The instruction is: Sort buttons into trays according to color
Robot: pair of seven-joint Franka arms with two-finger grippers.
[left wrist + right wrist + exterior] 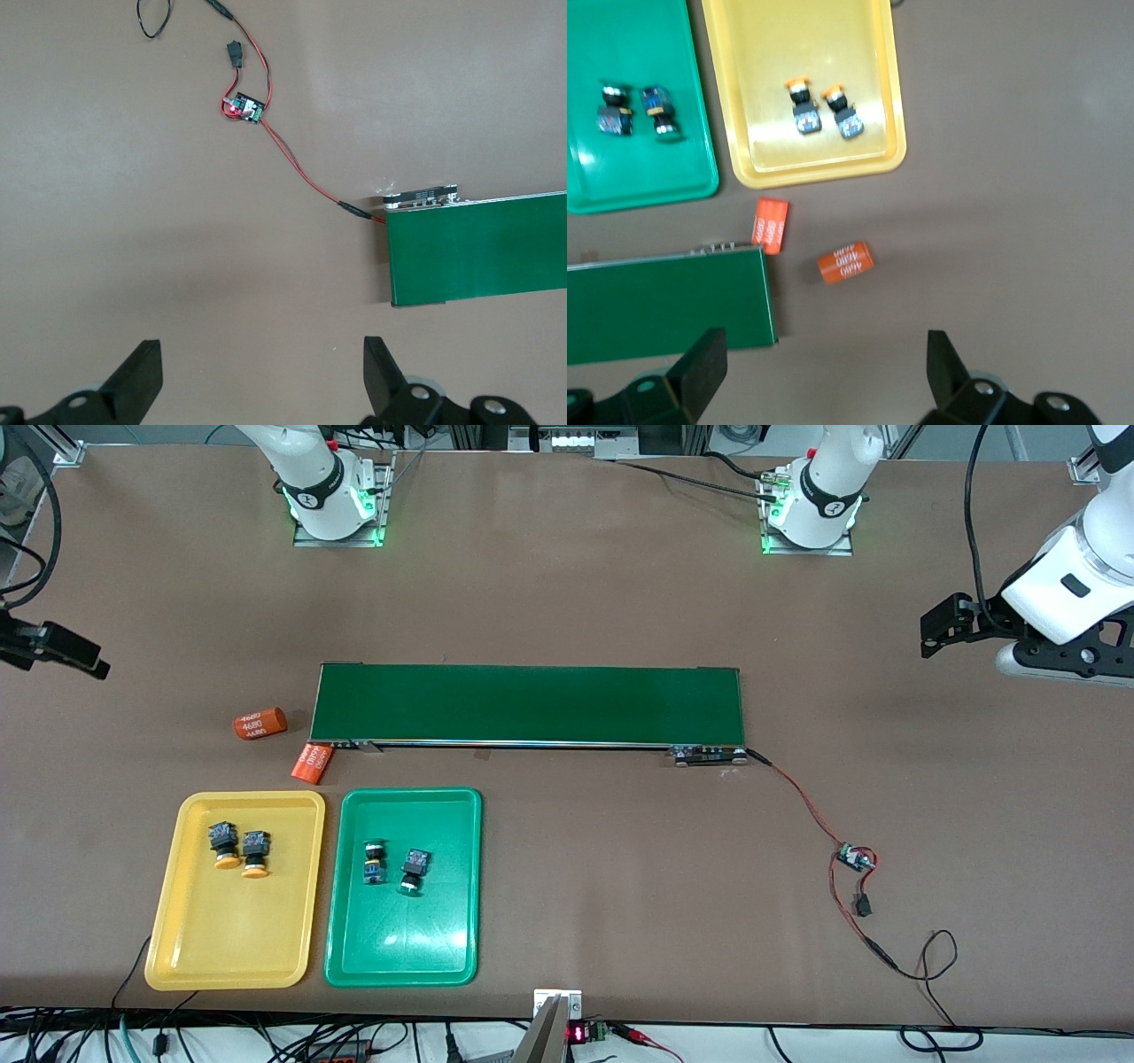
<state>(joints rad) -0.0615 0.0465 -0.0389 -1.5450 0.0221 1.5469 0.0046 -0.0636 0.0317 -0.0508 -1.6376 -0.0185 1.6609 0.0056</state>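
Yellow plastic forms one tray, which lies at the right arm's end of the table and holds two yellow-capped buttons side by side, close together, in the half of the tray farther from the front camera. Just beside it, toward the left arm's end, the green tray carries two green-capped buttons, also side by side in its farther half. Farther from the camera than both trays runs the long dark-green conveyor belt; one orange cylinder lies on the table near its end, and a second orange cylinder lies between the belt's corner and the trays. A red wire leads from the belt's other end to a small circuit board. The left gripper hovers over bare table by that end of the belt, fingers spread apart and empty. The right gripper hangs over the table near the cylinders, fingers likewise wide apart, holding nothing.
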